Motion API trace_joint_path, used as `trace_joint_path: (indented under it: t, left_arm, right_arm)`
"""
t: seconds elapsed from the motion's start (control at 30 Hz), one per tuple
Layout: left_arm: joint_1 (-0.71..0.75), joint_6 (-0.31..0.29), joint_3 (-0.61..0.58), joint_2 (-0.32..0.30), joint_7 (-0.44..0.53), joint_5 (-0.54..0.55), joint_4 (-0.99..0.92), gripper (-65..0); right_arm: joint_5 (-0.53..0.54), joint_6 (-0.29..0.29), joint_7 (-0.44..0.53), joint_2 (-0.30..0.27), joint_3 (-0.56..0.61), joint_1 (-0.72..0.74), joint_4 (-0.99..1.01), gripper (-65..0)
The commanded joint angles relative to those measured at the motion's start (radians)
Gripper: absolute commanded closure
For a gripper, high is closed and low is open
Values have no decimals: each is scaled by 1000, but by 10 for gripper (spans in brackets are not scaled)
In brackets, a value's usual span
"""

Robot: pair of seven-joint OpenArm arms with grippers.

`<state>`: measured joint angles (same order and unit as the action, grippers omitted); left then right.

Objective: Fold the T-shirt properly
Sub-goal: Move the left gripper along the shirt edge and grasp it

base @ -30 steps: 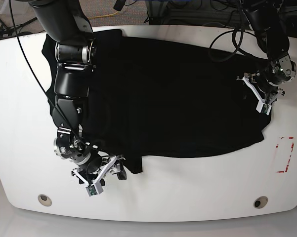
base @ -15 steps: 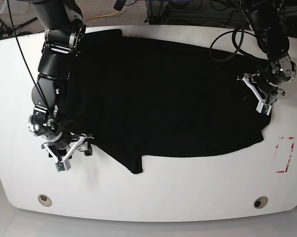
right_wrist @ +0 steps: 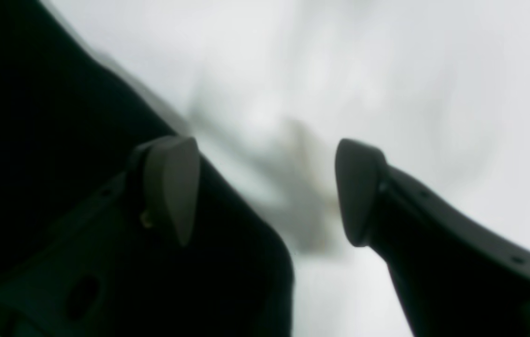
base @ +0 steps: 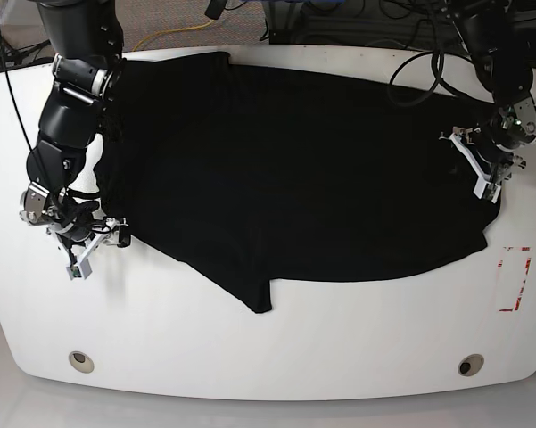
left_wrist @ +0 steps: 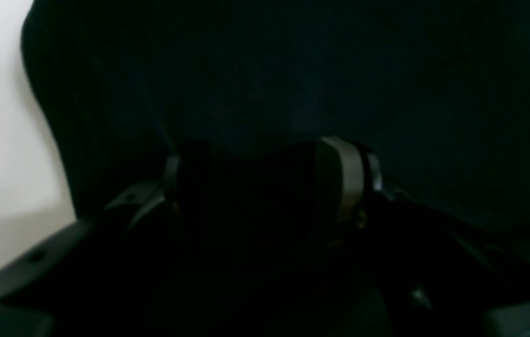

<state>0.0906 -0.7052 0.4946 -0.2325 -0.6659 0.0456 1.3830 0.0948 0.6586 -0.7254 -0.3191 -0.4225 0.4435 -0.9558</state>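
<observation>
The black T-shirt [base: 294, 169] lies spread out across the white table [base: 276, 357], with one pointed flap [base: 260, 301] reaching toward the front edge. At the shirt's right edge my left gripper [base: 489, 174] is held above the table. In the left wrist view its fingers [left_wrist: 346, 180] stand wide with a dark bunch of fabric [left_wrist: 255, 187] filling the gap between them. My right gripper [base: 87, 254] is at the shirt's left edge, low over bare table. In the right wrist view it [right_wrist: 265, 192] is open and empty, with the black cloth [right_wrist: 35, 117] just beside one finger.
A red tape rectangle [base: 515, 278] marks the table's right side. Two round holes [base: 81, 360] [base: 470, 365] sit near the front edge. Cables [base: 419, 80] trail over the back right of the table.
My right arm swung from the front flap to the shirt's left edge, jaws open and empty. The left gripper shifted slightly right and the shirt slid with it.
</observation>
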Motion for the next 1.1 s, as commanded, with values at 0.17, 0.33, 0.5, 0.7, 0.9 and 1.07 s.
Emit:
trace_joint_path:
  t: [0.17,0.33,0.5,0.7,0.9,1.07]
  left_arm:
    - [84,7,45,-15,-104,-92,49,-325]
    - [80,7,62,-11,-137,-92,147,-325]
    - [71,7,103,-9,-197,-26,267,-325]
    - [4,7,126,-11,-291,61,332,-325]
    - [-91,7,210,-11,-294,60,315,-331]
    - [-194,7,266,-63,-292,60,170,-357]
  right_arm:
    - [159,37,-16,22,6,-38,-13,-423]
    - [194,36,-16,53,7,-73,-16,-422]
    - [193,36,-16,61,7,-74,-16,-273]
    - [194,36,-36,65,9,-74,-21,-152]
    - [196,36,-72,85,9,-76,-22,-154]
    - [194,37,-70,93,9,-90,-22,0]
